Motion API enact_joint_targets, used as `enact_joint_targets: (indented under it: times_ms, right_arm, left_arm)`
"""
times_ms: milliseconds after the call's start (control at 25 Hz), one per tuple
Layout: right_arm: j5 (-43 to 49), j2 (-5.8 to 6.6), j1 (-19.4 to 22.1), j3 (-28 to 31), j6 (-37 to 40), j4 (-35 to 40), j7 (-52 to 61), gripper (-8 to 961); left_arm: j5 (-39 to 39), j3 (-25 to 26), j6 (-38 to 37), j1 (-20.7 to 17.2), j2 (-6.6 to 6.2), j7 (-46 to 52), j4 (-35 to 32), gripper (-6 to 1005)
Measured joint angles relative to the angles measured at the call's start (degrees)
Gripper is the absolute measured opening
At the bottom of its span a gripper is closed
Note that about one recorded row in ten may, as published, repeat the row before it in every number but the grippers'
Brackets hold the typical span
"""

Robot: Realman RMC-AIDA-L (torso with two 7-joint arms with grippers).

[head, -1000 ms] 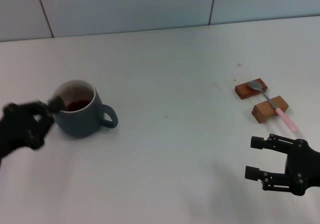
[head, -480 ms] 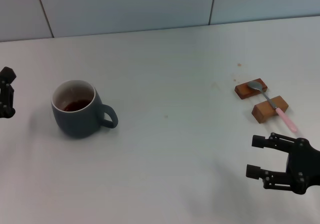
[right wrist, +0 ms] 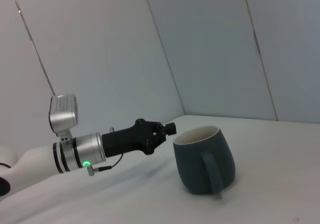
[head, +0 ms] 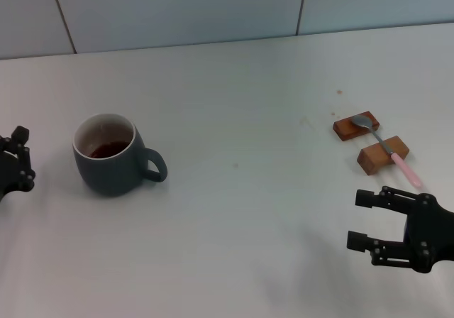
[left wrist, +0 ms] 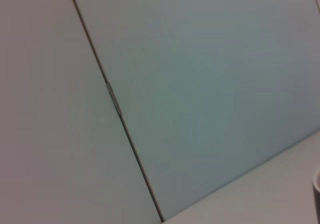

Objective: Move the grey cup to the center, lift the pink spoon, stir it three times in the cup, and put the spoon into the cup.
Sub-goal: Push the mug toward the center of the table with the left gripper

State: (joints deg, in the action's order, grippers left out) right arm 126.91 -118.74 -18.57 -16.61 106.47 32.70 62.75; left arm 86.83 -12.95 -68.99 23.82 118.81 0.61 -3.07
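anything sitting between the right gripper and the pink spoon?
No. In the head view only bare table separates the right gripper from the pink spoon, which rests across two wooden blocks just beyond it.

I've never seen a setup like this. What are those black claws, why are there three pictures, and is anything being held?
It is a two-armed robot. The head view looks down on a white table; the other pictures come from cameras on each wrist. The left gripper sits beside the grey cup, which holds dark liquid. The right gripper, fingers open, hovers near the pink spoon, which rests across two wooden blocks. The right wrist view shows the cup and the left arm beyond it. The left wrist view shows mostly wall. Nothing is held.
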Motion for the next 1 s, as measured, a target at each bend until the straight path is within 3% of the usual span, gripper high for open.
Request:
enact_joint_targets:
  times_ms: [200, 1000]
  right_arm:
    - [0.0, -0.07, -0.2, 0.0, 0.0, 0.0, 0.0, 817]
    - [0.0, -0.08, 0.1, 0.1, 0.0, -0.1, 0.0, 818]
  left_arm:
    - [-0.7, 0.0, 1.3, 1.1, 0.16, -6.5, 3.5, -1]
    - [0.1, -0.4, 4.2, 7.7, 0.37, -12.0, 14.4, -2]
